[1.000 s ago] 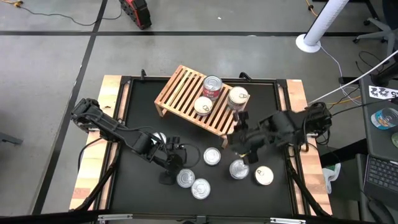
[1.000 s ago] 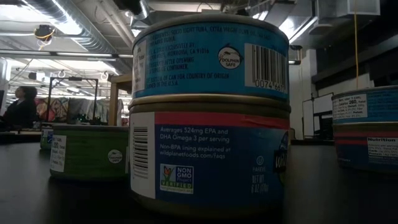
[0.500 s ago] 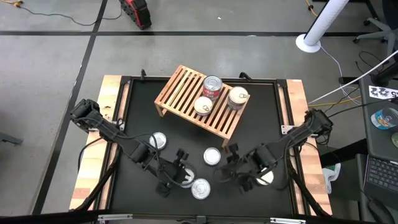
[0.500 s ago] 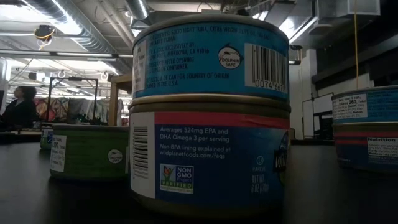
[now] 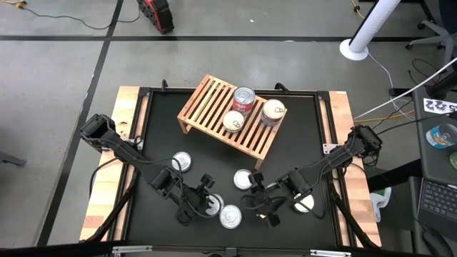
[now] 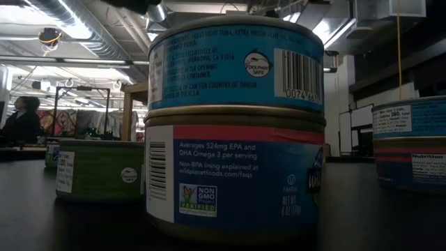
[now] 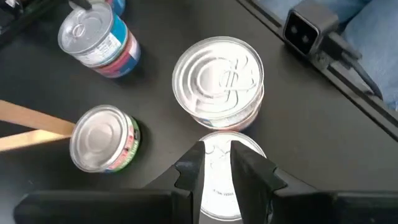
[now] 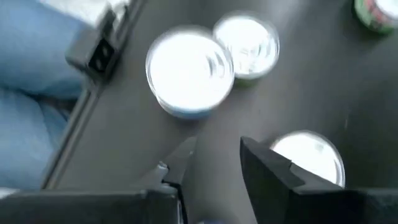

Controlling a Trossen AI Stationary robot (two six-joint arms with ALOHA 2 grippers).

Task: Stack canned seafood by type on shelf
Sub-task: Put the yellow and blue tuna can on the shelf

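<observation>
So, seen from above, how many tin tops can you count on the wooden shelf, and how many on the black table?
Tin tops on the shelf: 3
Tin tops on the table: 5
Total: 8 in view; tins stacked beneath or covered are not counted.

Beyond the table, at the top of the high view, we see a red and black device (image 5: 156, 14) on the grey floor. At upper right stands a white ribbed column (image 5: 368, 27) on a round base. At the right edge sits a laptop (image 5: 437, 202). In the low view, a person (image 6: 21, 120) sits far left.
</observation>
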